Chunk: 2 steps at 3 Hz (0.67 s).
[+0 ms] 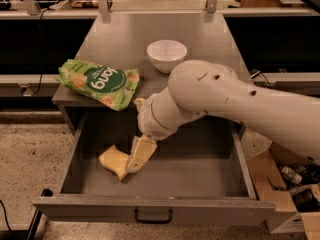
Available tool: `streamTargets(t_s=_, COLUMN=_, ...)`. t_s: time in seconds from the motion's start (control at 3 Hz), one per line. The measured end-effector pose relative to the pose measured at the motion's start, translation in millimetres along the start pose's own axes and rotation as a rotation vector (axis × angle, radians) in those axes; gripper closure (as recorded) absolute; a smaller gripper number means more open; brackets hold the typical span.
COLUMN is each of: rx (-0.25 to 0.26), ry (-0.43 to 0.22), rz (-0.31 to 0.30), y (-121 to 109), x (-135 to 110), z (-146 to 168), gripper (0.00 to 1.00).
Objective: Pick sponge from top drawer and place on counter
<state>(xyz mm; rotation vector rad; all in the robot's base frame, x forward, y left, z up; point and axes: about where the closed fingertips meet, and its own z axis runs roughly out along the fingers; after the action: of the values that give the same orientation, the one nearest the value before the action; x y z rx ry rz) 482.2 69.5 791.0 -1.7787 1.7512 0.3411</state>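
The pale yellow sponge [113, 160] lies on the floor of the open top drawer [200, 171], left of its middle. My gripper [139, 155] reaches down into the drawer from the white arm [225, 101] and sits against the sponge's right edge, partly covering it. The grey counter [165, 34] stretches behind the drawer.
A green snack bag [100, 82] lies on the counter's front left corner, overhanging the drawer. A white bowl [166, 54] stands mid-counter. The drawer's dark handle [153, 217] faces front. Cardboard boxes [292, 189] sit on the floor at the right.
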Motion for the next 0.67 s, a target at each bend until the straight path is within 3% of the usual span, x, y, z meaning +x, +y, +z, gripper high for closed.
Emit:
streamTargets(t_s=0.33, rx=0.020, ry=-0.038, rz=-0.009, y=-7.0, x=11.6, z=38.5, gripper=0.00)
streamTargets(t_s=0.67, rx=0.032, ry=-0.068, rz=0.006, y=-10.5, x=27.6, z=61.7, gripper=0.13)
